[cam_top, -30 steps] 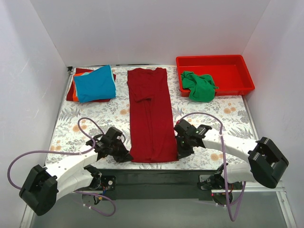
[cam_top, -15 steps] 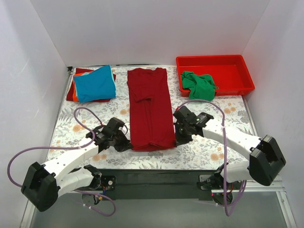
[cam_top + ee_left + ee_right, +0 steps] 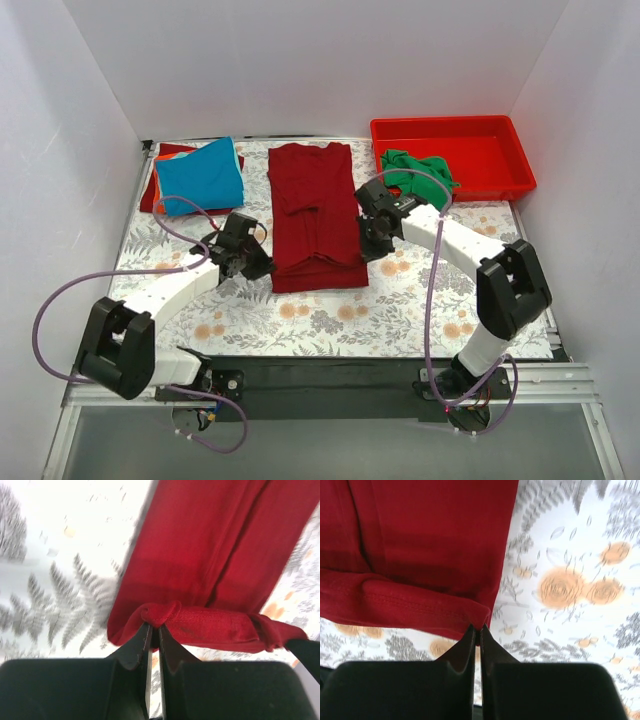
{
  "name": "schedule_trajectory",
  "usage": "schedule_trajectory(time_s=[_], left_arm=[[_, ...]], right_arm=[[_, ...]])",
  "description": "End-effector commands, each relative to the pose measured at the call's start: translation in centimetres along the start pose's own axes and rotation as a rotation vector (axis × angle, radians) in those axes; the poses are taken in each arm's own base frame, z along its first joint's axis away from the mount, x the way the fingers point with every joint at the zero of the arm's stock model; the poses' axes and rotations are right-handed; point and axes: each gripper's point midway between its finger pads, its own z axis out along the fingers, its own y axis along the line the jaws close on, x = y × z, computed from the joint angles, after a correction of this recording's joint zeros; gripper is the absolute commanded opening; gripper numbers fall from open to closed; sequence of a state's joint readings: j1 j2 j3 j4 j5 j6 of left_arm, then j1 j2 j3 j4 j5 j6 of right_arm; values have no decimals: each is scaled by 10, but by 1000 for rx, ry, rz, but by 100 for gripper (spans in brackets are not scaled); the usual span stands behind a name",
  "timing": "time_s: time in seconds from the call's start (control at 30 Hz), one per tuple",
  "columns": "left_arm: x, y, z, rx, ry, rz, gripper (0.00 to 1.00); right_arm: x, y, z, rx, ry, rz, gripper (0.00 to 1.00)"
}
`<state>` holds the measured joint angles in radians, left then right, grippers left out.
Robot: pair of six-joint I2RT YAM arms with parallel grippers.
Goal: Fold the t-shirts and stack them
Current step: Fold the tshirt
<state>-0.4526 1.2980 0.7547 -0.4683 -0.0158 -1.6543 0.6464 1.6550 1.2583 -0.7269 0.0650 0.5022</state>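
The large dark red t-shirt (image 3: 315,205) lies lengthwise in the middle of the table, its near part doubled back over itself. My left gripper (image 3: 259,270) is shut on the shirt's near left hem corner (image 3: 159,615). My right gripper (image 3: 364,250) is shut on the near right hem corner (image 3: 481,621). Both hold the hem lifted over the shirt's middle. A bright blue t-shirt (image 3: 199,176) lies folded on orange and red ones (image 3: 157,185) at the back left. A green t-shirt (image 3: 418,178) lies crumpled in the red tray (image 3: 505,150).
The red plastic tray stands at the back right. The floral table cloth (image 3: 330,315) covers the table. White walls close in the left, back and right sides. Purple cables loop off both arms.
Both grippers have carried the dark red shirt's near hem away from the front edge toward the back, folding the shirt over itself. The shirt now looks much shorter.
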Motion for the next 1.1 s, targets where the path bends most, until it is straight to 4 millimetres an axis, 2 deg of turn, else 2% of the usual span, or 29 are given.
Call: schedule_trajectory(time_s=[0.0, 0.03, 0.1, 0.13, 0.17, 0.27, 0.33, 0.37, 0.4, 0.43, 0.63, 1.07], left_arm=[[-40, -24, 8, 113, -54, 59, 0], [-49, -35, 16, 137, -58, 72, 0], [-56, -44, 26, 154, -38, 114, 0], [-70, -60, 25, 189, -62, 127, 0], [-70, -59, 40, 172, -40, 138, 0], [-88, -73, 56, 182, -50, 168, 0], [-96, -75, 65, 182, -42, 173, 0], [-104, -82, 66, 194, -52, 172, 0], [-105, -77, 77, 176, -37, 165, 0], [-107, -78, 79, 178, -35, 165, 0], [-120, -74, 93, 143, -44, 117, 0], [-136, -64, 97, 102, -90, 72, 0]], right_arm=[[-34, -14, 2, 60, -57, -40, 1], [-40, -15, 4, 63, -61, -39, 1], [-58, -18, 8, 75, -77, -33, 1], [-61, -19, 16, 82, -67, -32, 1], [-74, -17, 13, 74, -89, -26, 1], [-94, -19, 22, 71, -97, -13, 1], [-100, -20, 34, 74, -83, -14, 1], [-103, -22, 37, 76, -82, -13, 1], [-112, -19, 36, 66, -94, -11, 1], [-112, -21, 46, 70, -78, -11, 1], [-130, -22, 62, 50, -75, -3, 1], [-149, -18, 71, 3, -81, -4, 1]])
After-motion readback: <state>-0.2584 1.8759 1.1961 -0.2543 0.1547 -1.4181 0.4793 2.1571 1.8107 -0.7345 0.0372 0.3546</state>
